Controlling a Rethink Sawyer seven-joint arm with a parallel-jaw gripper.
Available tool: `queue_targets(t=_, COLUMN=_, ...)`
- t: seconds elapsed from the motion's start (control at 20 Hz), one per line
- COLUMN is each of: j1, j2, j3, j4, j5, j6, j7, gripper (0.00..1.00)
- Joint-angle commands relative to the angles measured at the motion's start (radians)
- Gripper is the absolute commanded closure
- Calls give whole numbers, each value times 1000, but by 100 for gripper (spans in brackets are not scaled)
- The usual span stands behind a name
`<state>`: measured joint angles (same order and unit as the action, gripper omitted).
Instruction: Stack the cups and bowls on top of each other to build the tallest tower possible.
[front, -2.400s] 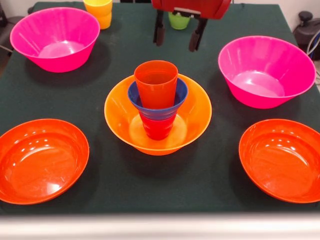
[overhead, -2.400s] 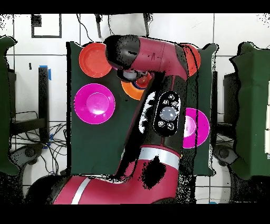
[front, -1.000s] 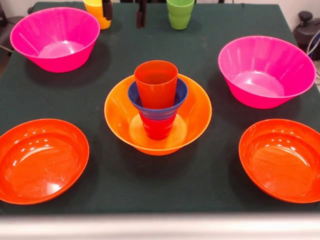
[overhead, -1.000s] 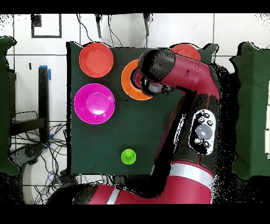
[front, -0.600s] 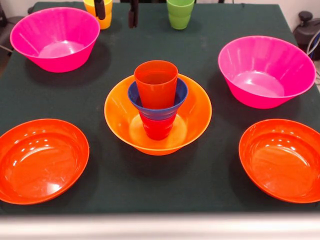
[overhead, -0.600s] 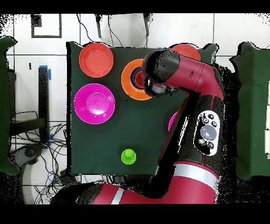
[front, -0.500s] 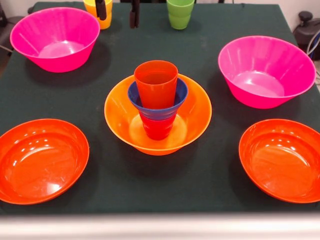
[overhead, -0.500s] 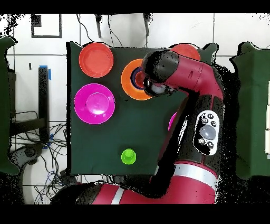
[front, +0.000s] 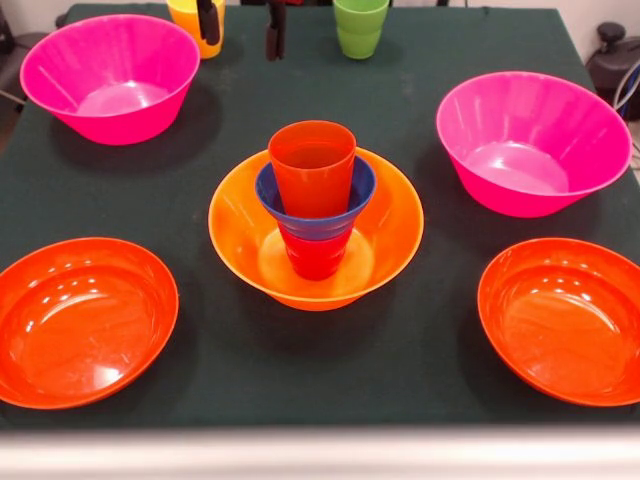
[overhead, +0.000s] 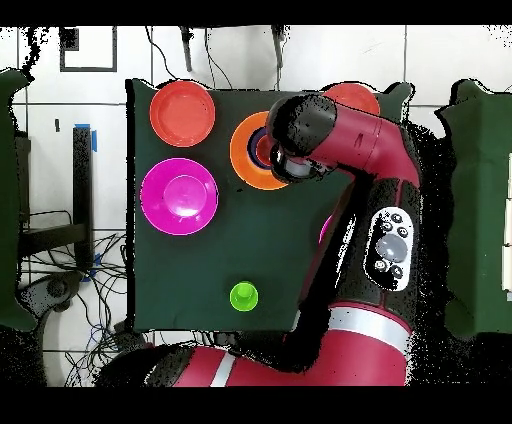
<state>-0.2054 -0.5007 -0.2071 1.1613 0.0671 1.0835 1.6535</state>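
The claw shows only as two dark fingertips at the far edge of the bench, set well apart and holding nothing; one tip hangs in front of the yellow cup, the other between it and the green cup.

Both of those cups stand loose, not yet stacked. At the bench's middle the tower has four pieces: the large orange bowl holds the red cup, the small blue bowl sits on that, and the orange cup stands in the blue bowl.

Left to place, by my reckoning, are the two cups and the empty bowls: two pink bowls and two shallow red-orange bowls.
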Motion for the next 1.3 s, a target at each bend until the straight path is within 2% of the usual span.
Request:
queue_targets(t=0.05, j1=14, j2=36, j3=128, j4=53, j5=-67, j6=-27, j7=-69, gripper=0)
queue_targets(t=0.6, j1=87, j2=94, j3=115, j4=-27, j5=-33, j6=4, j7=80, gripper=0)
queue_targets(t=1.0, j1=129, j2=124, j3=91, j4=-58, j5=-14, j6=12, j7=138, gripper=0)
queue_targets(t=1.3, j1=137, j2=127, j3=90, j4=-47, j5=10, j6=11, j7=154, gripper=0)
